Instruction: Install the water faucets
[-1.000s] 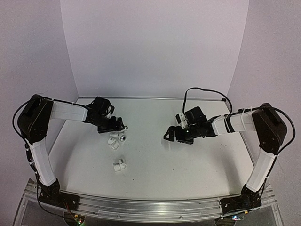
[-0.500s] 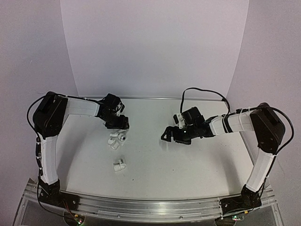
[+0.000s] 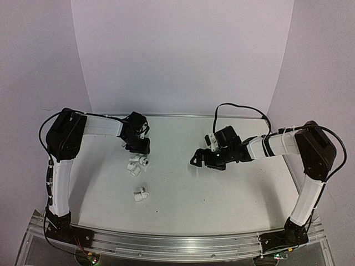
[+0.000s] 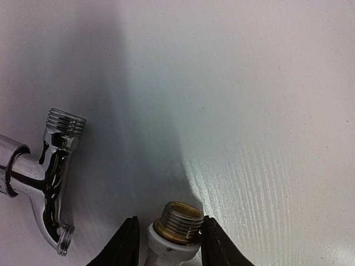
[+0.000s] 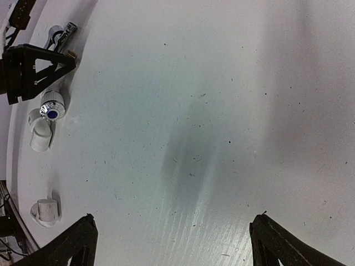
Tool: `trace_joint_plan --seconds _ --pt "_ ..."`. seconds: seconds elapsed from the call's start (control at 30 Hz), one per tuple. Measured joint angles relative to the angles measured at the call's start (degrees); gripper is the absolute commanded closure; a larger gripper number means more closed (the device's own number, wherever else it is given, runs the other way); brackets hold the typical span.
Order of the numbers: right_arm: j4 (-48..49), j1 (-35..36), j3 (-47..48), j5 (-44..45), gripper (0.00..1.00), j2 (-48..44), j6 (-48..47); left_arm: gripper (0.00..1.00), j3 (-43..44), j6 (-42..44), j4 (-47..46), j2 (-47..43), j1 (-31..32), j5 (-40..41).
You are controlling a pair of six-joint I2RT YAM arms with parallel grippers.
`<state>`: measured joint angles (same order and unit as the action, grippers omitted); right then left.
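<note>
The left hand (image 4: pixel 170 221) sits low over the counter (image 5: pixel 233 100), left of centre in the overhead view. Its two black fingers (image 4: pixel 125 246) are set narrow on either side of a brass-threaded white fitting (image 4: pixel 177 226) at the bottom edge of its wrist view. The right-side finger touches the brass, but a thin sliver shows beside the other, so I cannot tell whether the fitting is actually clamped. To the left in that view lies a chrome tap body (image 4: pixel 47 177), its threaded mouth toward the top of the frame, apart from the fingers. At the upper left of the right wrist view, a blue-centred chrome knob (image 5: pixel 51 106) lies just beside a short white fitting (image 5: pixel 40 134). A lone white fitting (image 5: pixel 45 211) lies at the lower left edge. The right hand (image 5: pixel 173 219) hovers right of centre in the overhead view, spread wide and holding nothing.
</note>
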<state>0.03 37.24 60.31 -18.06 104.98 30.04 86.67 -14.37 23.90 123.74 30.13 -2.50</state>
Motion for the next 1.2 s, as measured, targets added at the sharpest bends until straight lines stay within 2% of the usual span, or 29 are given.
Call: trace_joint_plan --seconds 0.07,0.27,0.47,0.73,0.83,0.97,1.1,1.2 --pt "0.02 0.30 -0.07 0.57 0.02 -0.08 -0.02 0.73 0.00 0.32 0.18 0.00 0.00 0.60" --pt "0.01 1.10 -0.34 1.85 0.02 -0.77 -0.02 0.80 0.27 0.48 0.69 0.00 0.10 1.19" --pt "0.02 1.77 -0.48 3.97 0.02 -1.53 -0.06 0.97 0.71 -0.64 1.19 0.00 0.24 1.14" --pt "1.36 3.55 -0.62 5.80 0.02 -2.15 -0.43 1.00 2.58 -6.82 1.66 -2.09 0.26 -1.31" --pt "3.98 5.17 -1.31 6.05 0.02 -2.26 -1.39 1.00 2.45 -13.73 1.09 -5.66 0.26 -3.14" --pt "8.03 8.29 -1.63 6.65 0.04 -2.26 -2.54 1.00 -2.26 -28.95 -5.10 -13.82 0.26 -6.02" --pt "13.04 11.71 -1.64 7.72 0.07 -2.31 -4.30 1.00 -13.41 -47.15 -17.90 -22.02 0.29 -10.64" --pt "17.08 13.91 -2.28 8.83 0.08 -2.65 -6.15 1.00 -19.55 -59.52 -26.88 -22.73 0.59 -14.50"
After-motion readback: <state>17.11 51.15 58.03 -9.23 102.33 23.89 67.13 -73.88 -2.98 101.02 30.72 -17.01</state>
